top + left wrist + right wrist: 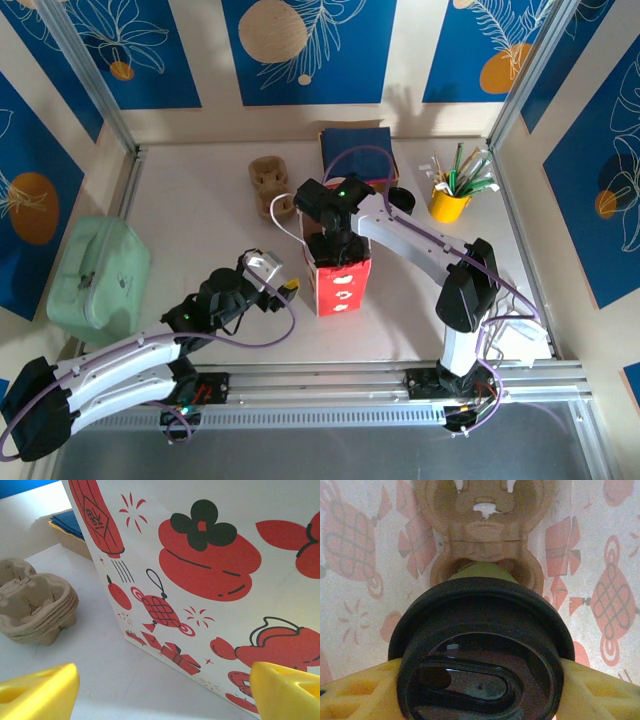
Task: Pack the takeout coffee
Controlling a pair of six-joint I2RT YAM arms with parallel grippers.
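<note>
The takeout coffee (480, 650) shows from above as a round black lid, with my right gripper (480, 692) shut on it, one yellow finger (360, 692) on each side. It hangs inside the red-and-white printed paper bag (343, 285), over the near pocket of a brown cardboard cup carrier (485, 540) on the bag's floor; whether the cup touches it I cannot tell. In the top view my right gripper (335, 248) reaches down into the bag's mouth. My left gripper (283, 288) stands open just left of the bag (210, 580), its yellow fingertips (37, 692) wide apart and holding nothing.
A stack of cardboard carriers (270, 180) sits behind the bag to the left. A box of blue napkins (357, 150) and a loose black lid (402, 198) are at the back, a yellow cup of utensils (450, 200) back right, a green case (97, 280) far left.
</note>
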